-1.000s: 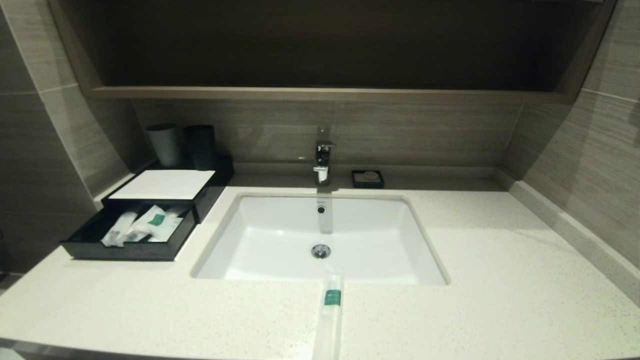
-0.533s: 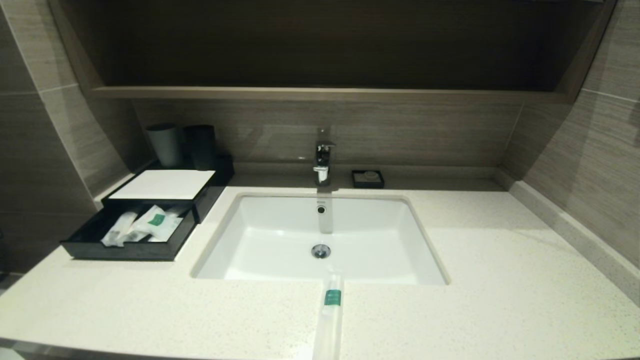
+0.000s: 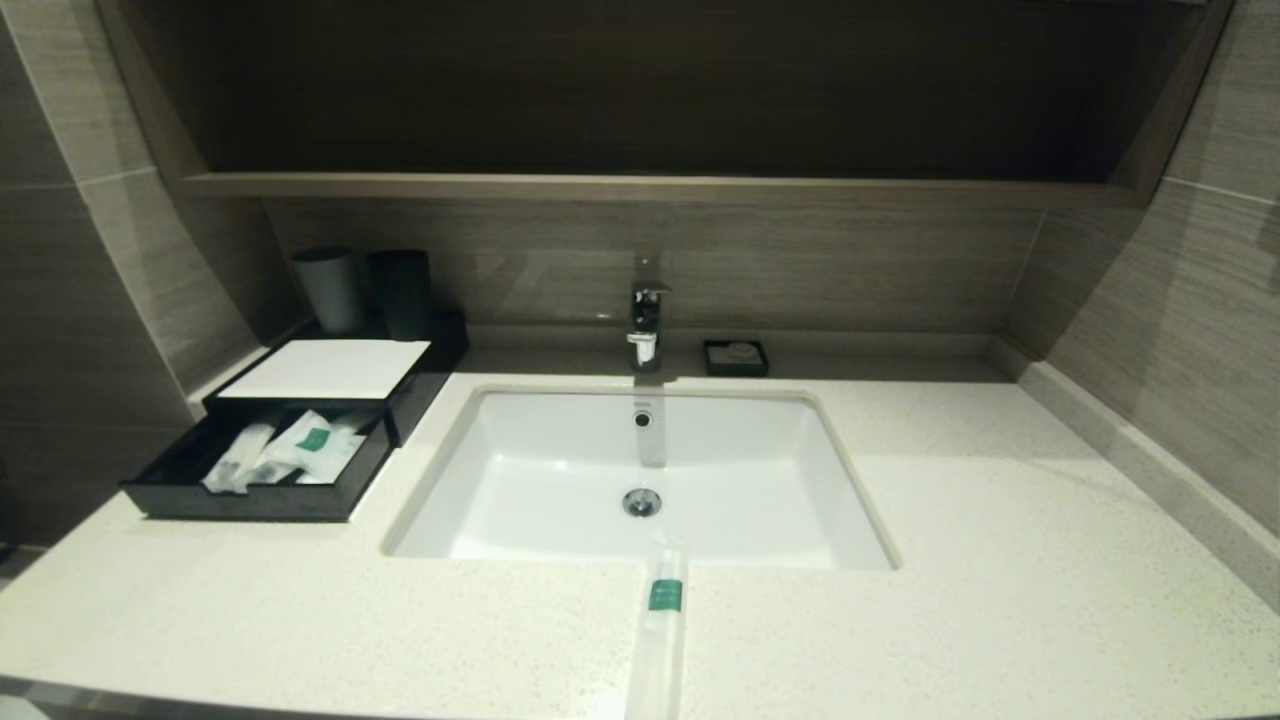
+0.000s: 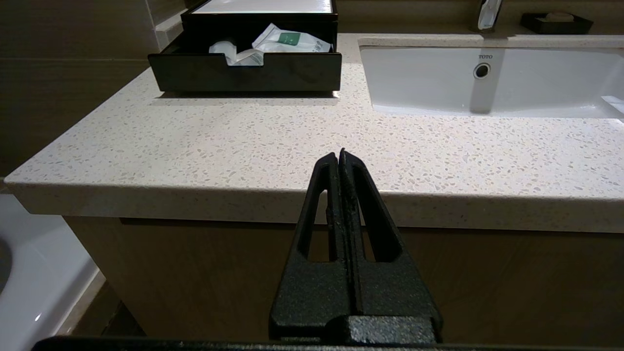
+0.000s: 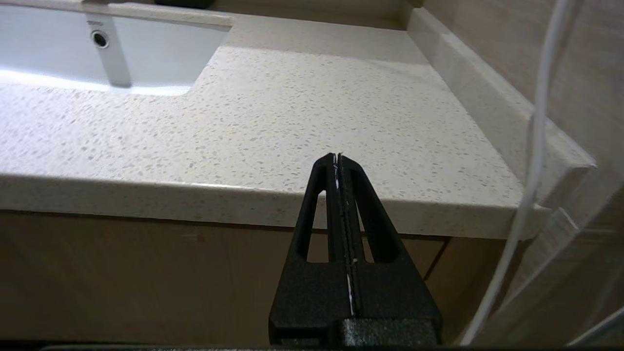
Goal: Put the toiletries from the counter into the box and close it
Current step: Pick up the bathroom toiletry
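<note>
The black box with a white top panel stands at the counter's back left, its front drawer pulled out. Sachets with a green label lie in the drawer, also seen in the left wrist view. One long translucent sachet with a green label lies on the counter's front middle, its far end over the sink rim. My left gripper is shut and empty, its tips above the counter's level, at the front edge. My right gripper is shut and empty, before the counter's right front edge. Neither arm shows in the head view.
Two dark cups stand behind the box. A tap and a small black soap dish stand behind the sink. Walls close in on both sides. A white cable hangs by my right gripper.
</note>
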